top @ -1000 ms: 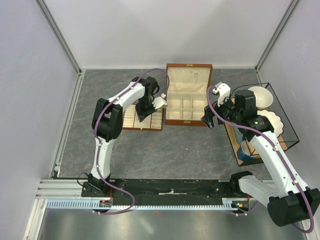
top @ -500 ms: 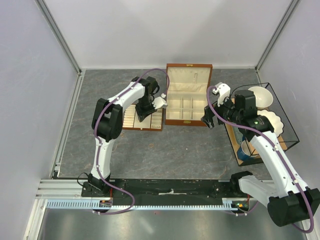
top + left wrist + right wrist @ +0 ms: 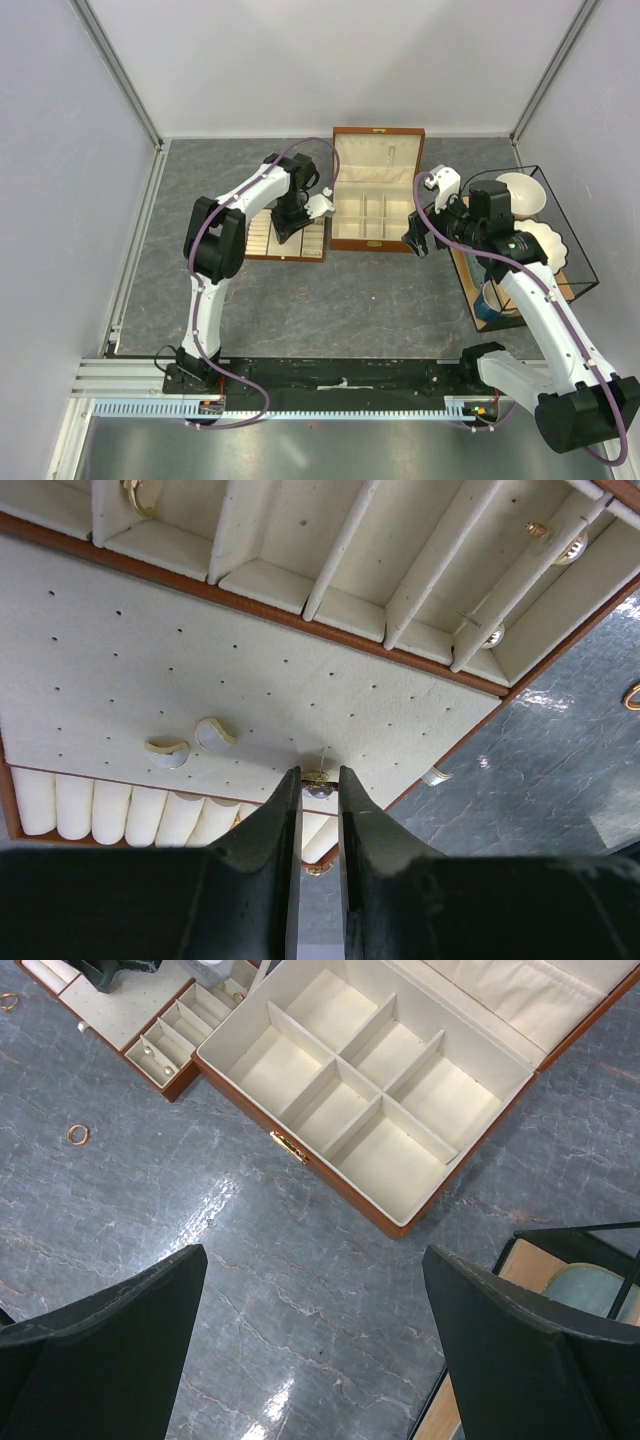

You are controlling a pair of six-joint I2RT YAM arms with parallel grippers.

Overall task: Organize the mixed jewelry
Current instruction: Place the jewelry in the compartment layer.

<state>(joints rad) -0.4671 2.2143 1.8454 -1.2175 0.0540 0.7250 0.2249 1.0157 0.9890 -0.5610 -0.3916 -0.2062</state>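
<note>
In the left wrist view my left gripper (image 3: 319,780) is shut on a tiny gold stud earring (image 3: 319,785), its pin pointing at the perforated cream pad of the slotted tray (image 3: 120,660). Two pale curved earrings (image 3: 167,750) (image 3: 213,735) lie on that pad. Small studs (image 3: 570,548) (image 3: 492,637) and a gold ring (image 3: 140,495) sit in the tray's compartments. A pale piece (image 3: 435,776) lies on the table beside the tray. My right gripper (image 3: 312,1260) hangs open over bare table, in front of the open wooden box (image 3: 330,1175). A loose gold ring (image 3: 78,1134) lies on the table.
A black wire basket (image 3: 585,255) at the right holds white bowls (image 3: 520,190) and a blue cup (image 3: 490,300). The box's lid (image 3: 378,155) stands open toward the back. Grey walls close in the table on three sides.
</note>
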